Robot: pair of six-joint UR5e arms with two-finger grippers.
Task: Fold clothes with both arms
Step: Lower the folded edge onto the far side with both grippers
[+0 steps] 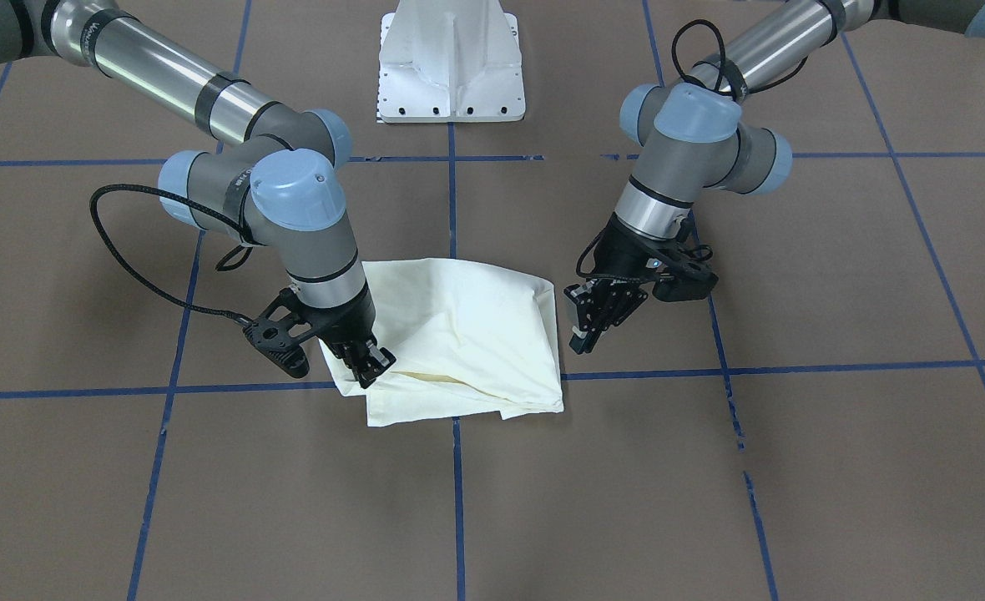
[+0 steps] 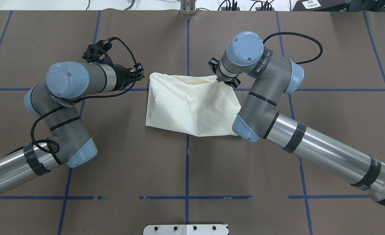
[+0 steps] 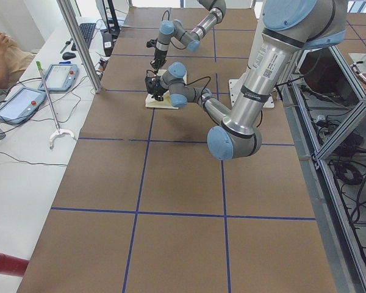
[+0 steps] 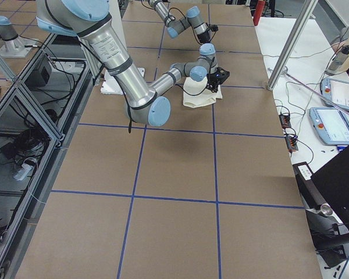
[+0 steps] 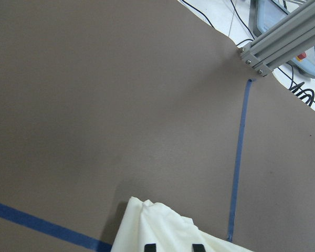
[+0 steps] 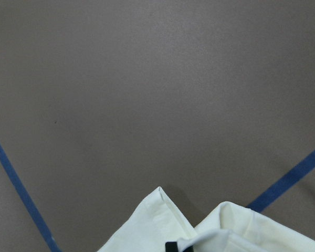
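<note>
T-shirt point(image 1: 467, 325): folded cream bundle; judged light, limp; best taken at corners. Right pincer point(image 1: 370, 365) clamped on its corner; left pincer point(image 1: 584, 327) parted, beside its edge.

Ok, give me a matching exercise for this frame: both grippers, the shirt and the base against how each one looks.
1 left gripper
2 right gripper
3 T-shirt
4 pedestal base

A cream, folded up
B shut on a T-shirt corner
C white, flared, with bolt holes
D open, beside the T-shirt

Pairs: 1-D, 2-B, 3-A, 4-C
</note>
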